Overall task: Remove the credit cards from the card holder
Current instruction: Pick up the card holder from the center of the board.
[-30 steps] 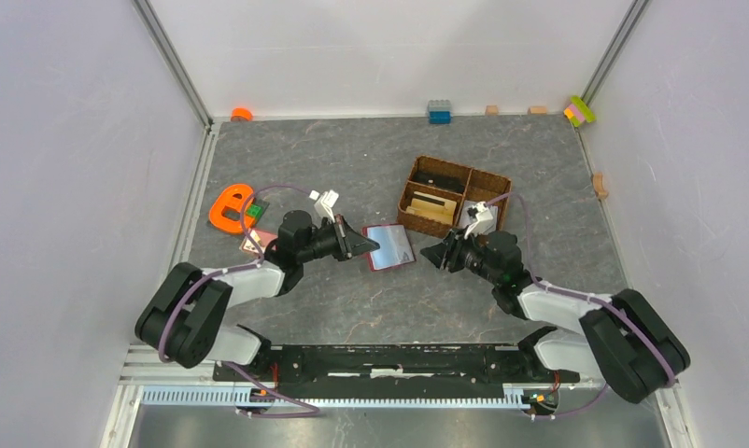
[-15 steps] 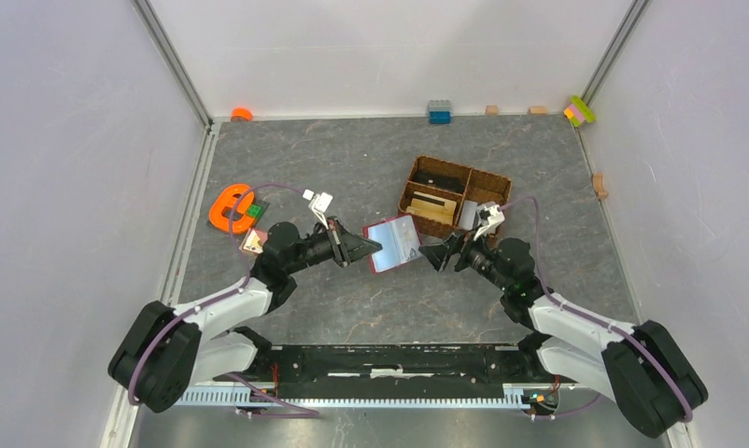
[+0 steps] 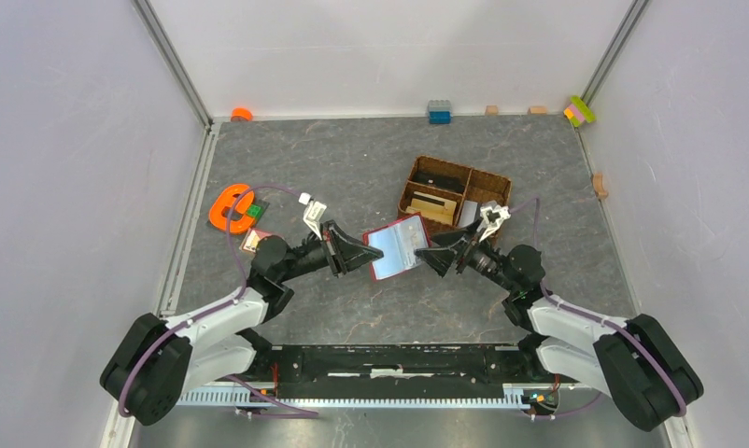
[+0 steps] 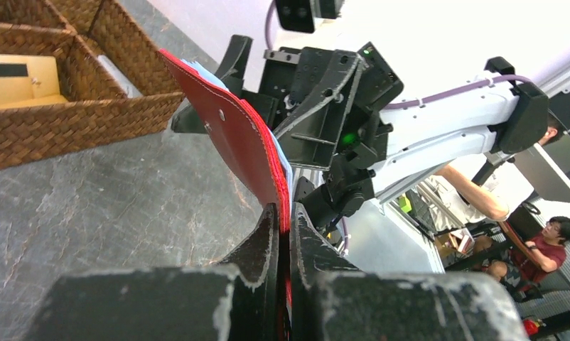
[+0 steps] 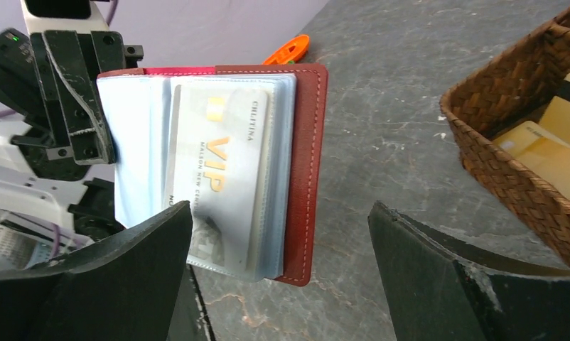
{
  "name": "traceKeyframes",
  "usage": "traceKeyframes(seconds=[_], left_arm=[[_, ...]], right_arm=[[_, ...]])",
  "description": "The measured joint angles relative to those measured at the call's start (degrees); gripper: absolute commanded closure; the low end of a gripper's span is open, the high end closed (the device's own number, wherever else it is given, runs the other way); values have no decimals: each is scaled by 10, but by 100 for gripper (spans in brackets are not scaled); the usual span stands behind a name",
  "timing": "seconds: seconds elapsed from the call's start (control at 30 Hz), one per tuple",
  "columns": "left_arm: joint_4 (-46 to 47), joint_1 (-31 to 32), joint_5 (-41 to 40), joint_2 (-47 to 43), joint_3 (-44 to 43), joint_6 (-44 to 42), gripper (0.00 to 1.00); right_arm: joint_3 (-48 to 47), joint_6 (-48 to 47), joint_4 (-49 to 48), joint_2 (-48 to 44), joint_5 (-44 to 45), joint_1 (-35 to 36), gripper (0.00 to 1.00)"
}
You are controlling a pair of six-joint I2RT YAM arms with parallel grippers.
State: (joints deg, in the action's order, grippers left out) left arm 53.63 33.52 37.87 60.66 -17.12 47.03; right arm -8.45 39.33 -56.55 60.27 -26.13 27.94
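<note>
**A:** Where is the card holder?

**B:** The dark red card holder [image 3: 397,246] is held up off the table [image 3: 352,168], just beside the near left corner of the wicker basket [image 5: 509,177]. It is folded open, on edge and tilted.

**A:** And the credit cards?

**B:** The credit cards [image 5: 222,177] sit inside it, in a stack of clear plastic sleeves. The front one is white-grey with "VIP" in gold letters. How many lie behind it cannot be told.

**A:** What holds it up?

**B:** The left gripper [image 3: 360,252], on the side of the holder away from the basket, has its fingers pinched tight on the edge of the red cover.

**A:** And the other arm?

**B:** The right gripper [image 3: 441,255] is just in front of the basket's near wall, facing the sleeves. Its fingers are spread wide, one to each side of the holder. Whether they touch it cannot be told.

**A:** Anything in the basket?

**B:** Tan cards and a dark item, in separate compartments.
</note>
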Motion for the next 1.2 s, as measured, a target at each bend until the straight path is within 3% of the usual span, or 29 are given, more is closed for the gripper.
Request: traceKeyframes(seconds=[0.2, 0.33, 0.5, 0.7, 0.8, 0.9, 1.0, 1.13, 1.2], left_arm=[[39, 1, 14, -4, 6, 0, 98], [40, 3, 15, -4, 6, 0, 98], [38, 4, 15, -5, 6, 0, 98], [-4, 4, -3, -7, 6, -3, 95], [-46, 4, -35, -19, 5, -18, 89], [-117, 4, -83, -36, -4, -39, 74], [-192, 7, -138, -47, -21, -58, 37], [-322, -3, -280, -82, -34, -75, 1], [-365, -6, -336, -107, -33, -76, 0]], right_arm=[[9, 75, -110, 54, -63, -15, 2], [12, 132, -212, 92, -110, -16, 25], [14, 175, -256, 127, -125, -23, 50], [15, 190, -271, 131, -144, -21, 96], [16, 177, -270, 121, -142, -21, 100], [16, 155, -252, 102, -134, -21, 100], [17, 126, -215, 81, -119, -21, 100], [18, 81, -142, 42, -90, -23, 100], [18, 55, -94, 21, -70, -24, 100]])
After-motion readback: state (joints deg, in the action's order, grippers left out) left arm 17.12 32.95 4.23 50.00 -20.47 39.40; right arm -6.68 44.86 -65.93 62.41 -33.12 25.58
